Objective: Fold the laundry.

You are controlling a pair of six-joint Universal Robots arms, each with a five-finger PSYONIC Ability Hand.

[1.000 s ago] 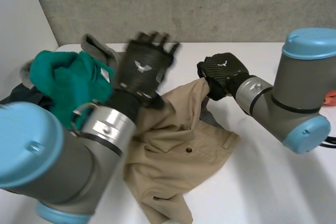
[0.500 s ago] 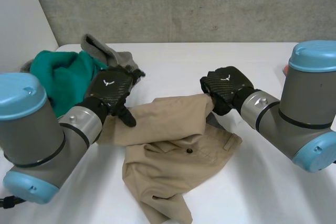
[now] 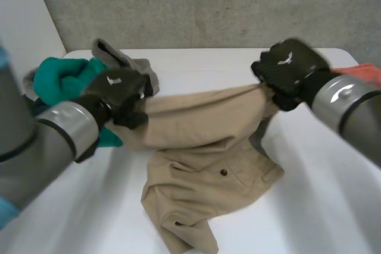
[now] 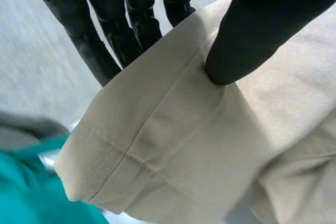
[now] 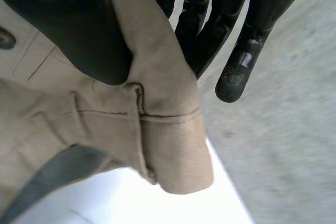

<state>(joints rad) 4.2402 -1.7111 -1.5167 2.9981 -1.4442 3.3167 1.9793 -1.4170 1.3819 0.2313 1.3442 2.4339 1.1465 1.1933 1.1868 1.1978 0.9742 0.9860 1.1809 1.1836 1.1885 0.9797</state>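
Khaki trousers are held taut, long axis side to side: hem end pinched in left hand, waistband end pinched in right hand.

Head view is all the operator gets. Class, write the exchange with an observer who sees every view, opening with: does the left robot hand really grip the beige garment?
Observer: Yes. In the left wrist view the left robot hand presses its thumb onto the beige garment, with its fingers behind the cloth, near a stitched hem.
Operator: And the right robot hand?
Observer: The right robot hand pinches a seamed edge fold between its thumb and fingers.
Operator: Anything under that fold?
Observer: A grey lining strip shows beneath it.
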